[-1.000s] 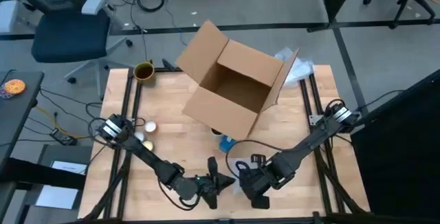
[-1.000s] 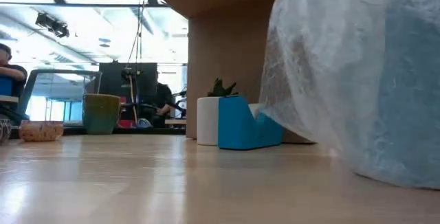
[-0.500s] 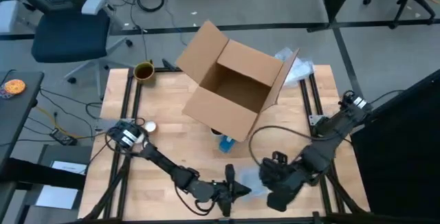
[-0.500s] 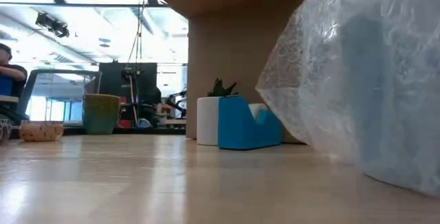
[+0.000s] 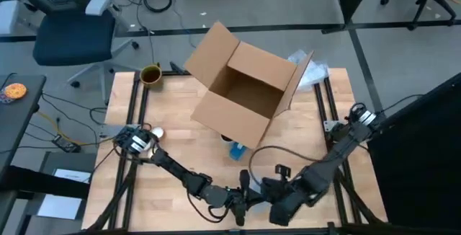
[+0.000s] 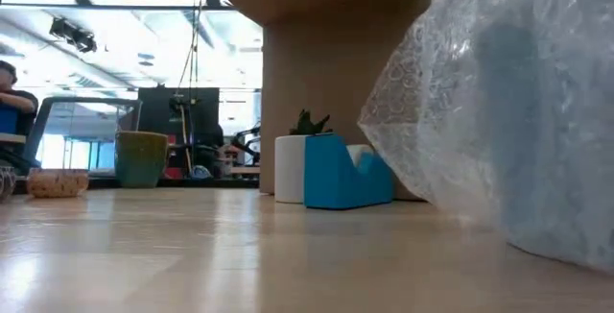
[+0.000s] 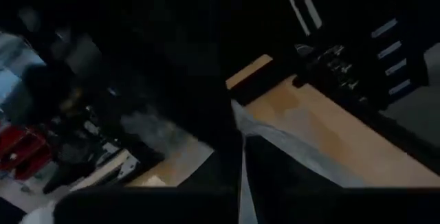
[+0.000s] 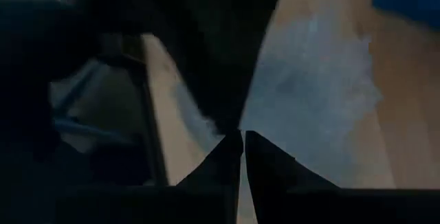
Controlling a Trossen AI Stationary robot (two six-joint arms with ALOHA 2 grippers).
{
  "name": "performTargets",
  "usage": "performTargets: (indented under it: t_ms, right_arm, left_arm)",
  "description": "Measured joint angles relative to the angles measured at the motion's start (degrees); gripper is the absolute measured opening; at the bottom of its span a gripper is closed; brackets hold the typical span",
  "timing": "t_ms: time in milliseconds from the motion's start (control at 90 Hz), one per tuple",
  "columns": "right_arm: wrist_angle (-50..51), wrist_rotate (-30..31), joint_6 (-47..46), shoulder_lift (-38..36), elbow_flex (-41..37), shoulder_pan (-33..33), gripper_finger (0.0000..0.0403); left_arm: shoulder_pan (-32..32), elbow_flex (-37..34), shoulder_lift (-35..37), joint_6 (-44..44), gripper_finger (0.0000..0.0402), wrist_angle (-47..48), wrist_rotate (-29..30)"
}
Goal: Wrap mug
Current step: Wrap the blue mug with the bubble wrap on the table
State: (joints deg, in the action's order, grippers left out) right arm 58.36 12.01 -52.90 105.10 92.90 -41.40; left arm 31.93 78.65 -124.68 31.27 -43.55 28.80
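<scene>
The table's far middle is taken up by the open cardboard box; just before it stand a blue tape dispenser and a white roll; bare wood is left open to the box's left; the near edge is blocked by bubble wrap.

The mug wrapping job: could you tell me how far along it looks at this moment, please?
Done: in the low view a bluish shape already sits inside bubble wrap. In hand: the left gripper and right gripper meet at the table's near edge, working the wrap. Left: closing it, perhaps with the tape dispenser; the cardboard box stands open; the olive mug is unwrapped.
</scene>
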Motion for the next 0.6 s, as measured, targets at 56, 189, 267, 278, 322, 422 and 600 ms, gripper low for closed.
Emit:
performTargets:
  t_ms: [56,189,267,278,322,422,600]
  right_arm:
    - [0.98,-1.47,0.05,1.66,0.00,0.66,0.0000]
    - [1.66,-4.48,1.51,4.74,-0.02,1.73,0.0000]
    - [1.89,-5.34,2.04,5.55,0.00,1.88,0.0000]
    - [1.93,-5.41,2.03,5.67,0.01,1.93,0.0000]
    - [1.99,-5.82,2.10,6.08,0.13,2.15,0.0000]
    - [2.37,-5.64,3.26,6.30,0.07,2.23,0.0000]
    - [3.44,-3.00,11.87,6.28,-1.11,2.07,0.0001]
  left_arm:
    - [0.16,-0.02,0.00,-0.02,0.0021,0.04,0.21]
    - [1.60,0.00,1.00,-0.02,0.0059,-0.60,1.25]
    - [3.05,0.07,2.34,-0.04,0.0085,-0.48,4.57]
    - [3.25,0.07,2.46,0.00,0.0088,-0.31,5.09]
    - [4.35,0.04,3.38,0.11,0.0102,1.30,7.48]
    - [7.05,-0.13,7.09,0.17,0.0124,9.77,12.78]
    - [10.98,0.22,14.43,-17.26,0.0131,35.28,15.83]
